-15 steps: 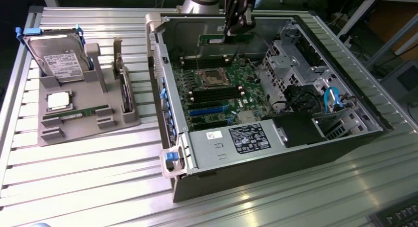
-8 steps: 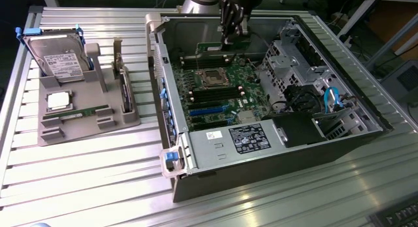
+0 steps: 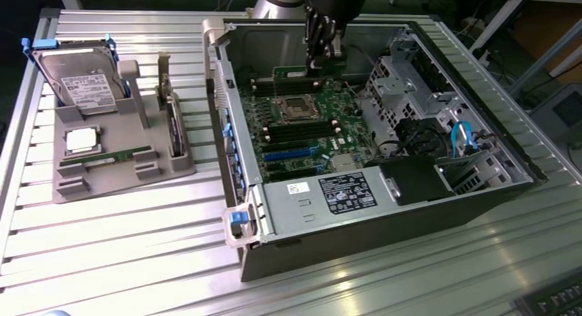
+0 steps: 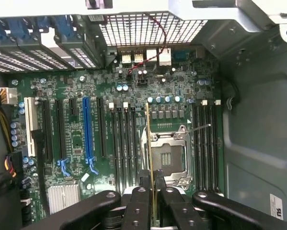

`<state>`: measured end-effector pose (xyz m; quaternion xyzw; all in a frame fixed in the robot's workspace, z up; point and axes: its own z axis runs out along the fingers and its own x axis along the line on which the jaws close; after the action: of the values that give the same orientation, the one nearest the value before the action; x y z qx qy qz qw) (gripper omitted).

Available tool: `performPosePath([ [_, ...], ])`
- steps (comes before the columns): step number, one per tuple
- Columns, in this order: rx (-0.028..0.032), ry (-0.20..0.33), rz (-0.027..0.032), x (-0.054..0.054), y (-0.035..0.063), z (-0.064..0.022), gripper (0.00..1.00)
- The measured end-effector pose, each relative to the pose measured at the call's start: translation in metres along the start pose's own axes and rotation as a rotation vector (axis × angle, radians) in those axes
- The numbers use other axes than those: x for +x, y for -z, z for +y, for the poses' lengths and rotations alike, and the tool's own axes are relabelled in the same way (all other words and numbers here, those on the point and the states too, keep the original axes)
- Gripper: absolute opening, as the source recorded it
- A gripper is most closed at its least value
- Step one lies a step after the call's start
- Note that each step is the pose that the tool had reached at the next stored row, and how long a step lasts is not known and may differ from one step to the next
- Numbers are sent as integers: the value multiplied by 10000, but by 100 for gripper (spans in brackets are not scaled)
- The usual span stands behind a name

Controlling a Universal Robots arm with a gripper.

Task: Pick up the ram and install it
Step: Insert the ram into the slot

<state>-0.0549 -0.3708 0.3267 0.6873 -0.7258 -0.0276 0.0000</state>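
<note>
While my claw (image 4: pixel 152 184) stays out of sight of nothing and pinches the ram (image 4: pixel 149 139) edge-on, the open computer case (image 3: pixel 382 234) lies on a ribbed metal table (image 3: pixel 109 248).

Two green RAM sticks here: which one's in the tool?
The ram seen edge-on above the motherboard, clamped in the tool. The second stick stands on its edge in the grey holder outside the case.

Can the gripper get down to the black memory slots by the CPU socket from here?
Probably yes: the case is open, the gripper, shut on the ram, hangs over the motherboard, and nothing visible lies between it and the memory slots.
</note>
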Motion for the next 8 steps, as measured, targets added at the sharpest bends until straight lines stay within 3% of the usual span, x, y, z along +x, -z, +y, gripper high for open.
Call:
performPosePath([
  [8,0,0,-1,7,-192,-6,14],
])
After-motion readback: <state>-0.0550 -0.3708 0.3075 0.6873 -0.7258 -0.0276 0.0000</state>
